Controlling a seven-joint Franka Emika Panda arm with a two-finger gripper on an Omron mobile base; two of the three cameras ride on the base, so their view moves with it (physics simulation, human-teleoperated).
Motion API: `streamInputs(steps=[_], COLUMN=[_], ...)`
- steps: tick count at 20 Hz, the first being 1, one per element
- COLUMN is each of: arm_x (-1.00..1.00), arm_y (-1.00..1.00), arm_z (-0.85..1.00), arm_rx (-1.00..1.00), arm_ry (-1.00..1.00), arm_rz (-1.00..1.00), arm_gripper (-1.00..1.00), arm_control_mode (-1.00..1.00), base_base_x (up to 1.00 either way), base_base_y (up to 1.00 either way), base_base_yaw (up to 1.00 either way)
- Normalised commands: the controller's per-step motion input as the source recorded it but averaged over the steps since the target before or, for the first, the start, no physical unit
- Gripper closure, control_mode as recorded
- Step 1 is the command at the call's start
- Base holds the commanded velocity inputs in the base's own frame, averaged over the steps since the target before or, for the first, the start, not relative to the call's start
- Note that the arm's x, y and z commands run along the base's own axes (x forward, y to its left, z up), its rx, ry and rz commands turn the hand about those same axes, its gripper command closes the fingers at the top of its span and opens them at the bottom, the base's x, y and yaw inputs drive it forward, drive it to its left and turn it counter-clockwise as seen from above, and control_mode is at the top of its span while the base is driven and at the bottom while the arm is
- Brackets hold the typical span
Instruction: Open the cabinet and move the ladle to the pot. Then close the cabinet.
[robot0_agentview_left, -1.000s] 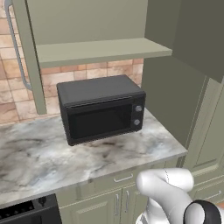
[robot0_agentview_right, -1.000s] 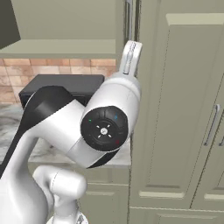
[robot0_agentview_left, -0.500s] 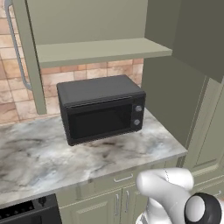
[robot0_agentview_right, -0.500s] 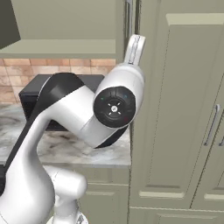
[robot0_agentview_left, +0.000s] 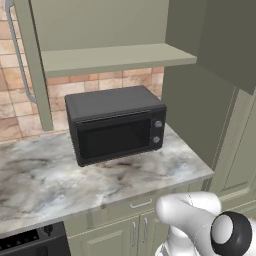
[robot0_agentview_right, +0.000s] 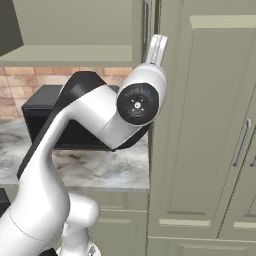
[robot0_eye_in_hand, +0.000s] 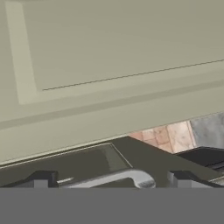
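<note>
Two dark fingertips (robot0_eye_in_hand: 40, 179) sit apart with the cabinet (robot0_eye_in_hand: 109, 65) handle (robot0_eye_in_hand: 118, 178) between them, not clamped from what I see. Sage-green recessed door panel is right above the fingers.

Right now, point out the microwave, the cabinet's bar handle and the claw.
microwave (robot0_agentview_left: 117, 137), left base view, door glass.
bar handle (robot0_eye_in_hand: 116, 178), hand view, curved silver end.
claw (robot0_eye_in_hand: 109, 181), hand view, midway between its tips.
</note>
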Motion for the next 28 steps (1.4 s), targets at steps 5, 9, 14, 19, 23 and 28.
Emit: streamInputs(steps=[5,9,14,19,23,28], arm_x=[0.41,0.34,0.41,0.4,0.55,0.22], arm_y=[0.0,0.0,0.02,0.2,0.3,0.56], arm_z=[0.0,-0.08,-0.16,-0.15,-0.16,-0.14], arm_rx=[0.0,0.0,0.0,-0.01,-0.04,-0.04], arm_ry=[0.0,0.0,0.0,-0.01,-0.03,-0.08], arm_rz=[0.0,0.01,0.02,0.01,0.0,0.01], arm_gripper=[-1.0,-1.0,-1.0,-1.0,-1.0,-1.0], arm_control_mode=[-1.0,-1.0,-1.0,-1.0,-1.0,-1.0], base_base_x=[0.0,0.0,0.0,0.0,0.0,0.0], base_base_y=[0.0,0.0,0.0,0.0,0.0,0.0], base_base_yaw=[0.0,0.0,0.0,0.0,0.0,0.0])
